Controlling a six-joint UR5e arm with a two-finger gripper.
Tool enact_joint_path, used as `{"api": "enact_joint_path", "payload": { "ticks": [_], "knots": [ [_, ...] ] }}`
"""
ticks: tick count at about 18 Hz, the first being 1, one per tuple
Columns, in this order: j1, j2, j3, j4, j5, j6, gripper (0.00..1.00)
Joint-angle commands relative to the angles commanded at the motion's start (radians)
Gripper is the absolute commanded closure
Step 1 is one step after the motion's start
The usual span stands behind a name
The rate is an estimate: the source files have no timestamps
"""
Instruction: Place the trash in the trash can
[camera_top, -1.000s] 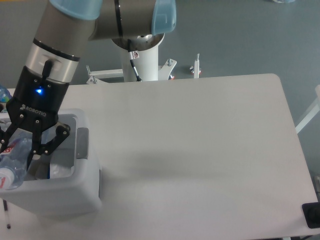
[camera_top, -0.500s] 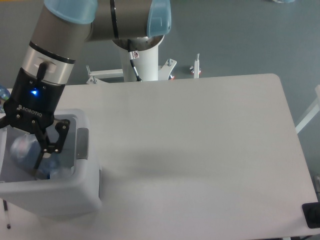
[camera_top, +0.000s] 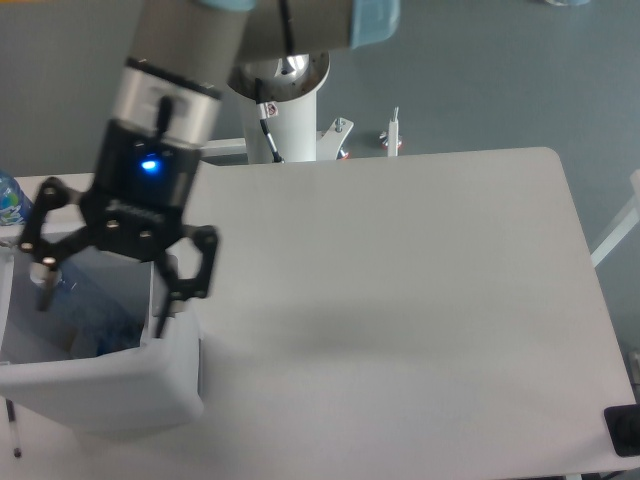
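Observation:
The trash can (camera_top: 110, 385) is a white boxy bin at the table's front left corner. Inside it lies a bluish clear plastic mass (camera_top: 112, 328). It looks like the crushed bottle, but I cannot tell bottle from wrapper, and no pink label shows. My gripper (camera_top: 101, 310) hangs over the bin's opening with its jaws spread wide and nothing between them. One fingertip (camera_top: 43, 297) is over the left side and the other over the right rim. The arm partly hides the bin's grey panel.
A blue-labelled bottle (camera_top: 8, 197) stands at the far left edge behind the bin. The robot's white pedestal (camera_top: 284, 110) is behind the table (camera_top: 400, 280). A black object (camera_top: 625, 430) sits at the front right corner.
The gripper held the clear bottle over the bin, let it drop inside, then opened wide and rose, shifting right.

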Motion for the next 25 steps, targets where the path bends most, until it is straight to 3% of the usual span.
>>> {"api": "enact_joint_path", "payload": {
  "ticks": [6,11,14,19,22,25],
  "knots": [
    [0.103,0.015,-0.028,-0.012,0.017,0.138,0.0],
    [0.201,0.083,-0.132,-0.018,0.017,0.382,0.0],
    [0.233,0.11,-0.155,-0.026,0.041,0.483,0.0],
    [0.238,0.146,-0.19,-0.136,0.258,0.751,0.0],
    [0.246,0.156,-0.19,-0.198,0.281,0.795,0.0],
    [0.256,0.163,-0.192,-0.201,0.279,0.795,0.0]
  ]
}}
